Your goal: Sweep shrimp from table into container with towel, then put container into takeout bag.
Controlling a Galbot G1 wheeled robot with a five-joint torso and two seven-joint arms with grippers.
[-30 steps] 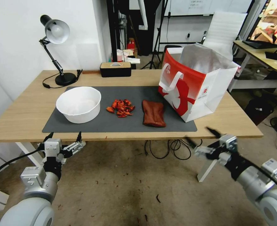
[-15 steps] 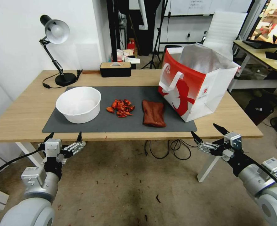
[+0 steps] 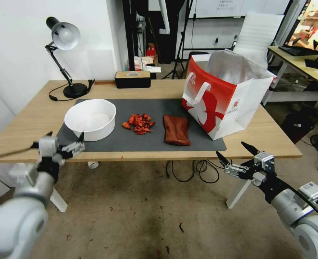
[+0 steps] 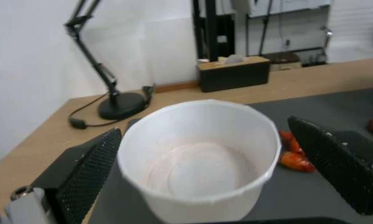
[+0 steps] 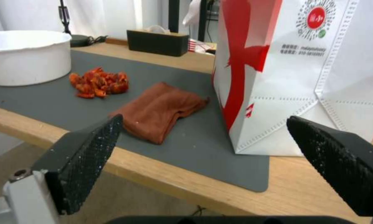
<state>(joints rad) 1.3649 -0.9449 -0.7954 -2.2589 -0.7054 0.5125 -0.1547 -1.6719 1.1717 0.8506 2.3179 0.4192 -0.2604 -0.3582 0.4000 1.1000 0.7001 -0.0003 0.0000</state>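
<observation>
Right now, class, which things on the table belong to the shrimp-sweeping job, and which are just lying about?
Belonging to the job:
- shrimp
- towel
- container
- takeout bag
- left pincer, open, facing the container
- right pincer, open, above table height at the front edge

Just lying about:
- desk lamp
- tissue box
- grey mat

Small print "010-58103551" under a round red code on the takeout bag (image 5: 302,77)
</observation>
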